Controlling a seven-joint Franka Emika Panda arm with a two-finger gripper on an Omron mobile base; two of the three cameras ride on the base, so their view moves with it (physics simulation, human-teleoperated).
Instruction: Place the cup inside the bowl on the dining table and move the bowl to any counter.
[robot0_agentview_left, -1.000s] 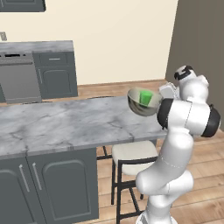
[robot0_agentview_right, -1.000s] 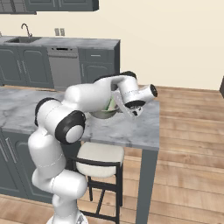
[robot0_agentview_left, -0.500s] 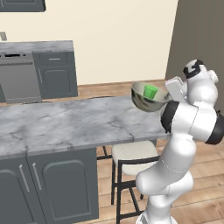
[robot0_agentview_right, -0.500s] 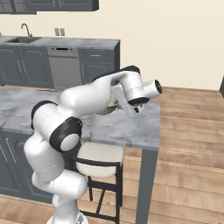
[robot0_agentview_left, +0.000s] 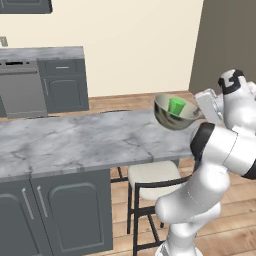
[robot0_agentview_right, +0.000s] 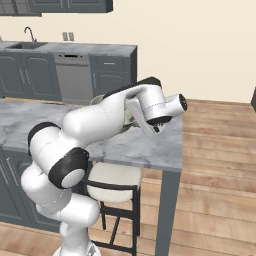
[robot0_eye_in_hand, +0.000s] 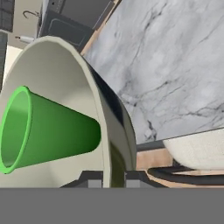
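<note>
Pinching the rim of the bowl (robot0_eye_in_hand: 114, 144) between its two dark fingertips, your gripper (robot0_eye_in_hand: 114, 178) is closed on the metal wall, one tip on the pale inside and one on the outside, as the hand view shows. Inside that bowl sits the cup (robot0_eye_in_hand: 48, 129), bright green and tapered, its base against the cream-grey inner surface and its open mouth facing away from the bowl's bottom.

From the left base view you see the bowl (robot0_agentview_left: 176, 112) held in the air, tilted, above the far end of the dining table (robot0_agentview_left: 75, 142), with the cup (robot0_agentview_left: 176, 105) standing in it. The white arm reaches up beside it from the lower right. In the right base view the arm's wrist and forearm cover most of the bowl over the same end of the dining table (robot0_agentview_right: 145, 147).

A white-seated stool (robot0_agentview_left: 152, 176) stands tucked under the table's end. Well beyond, along the beige wall, runs the counter (robot0_agentview_left: 45, 52) on dark cabinets.
</note>
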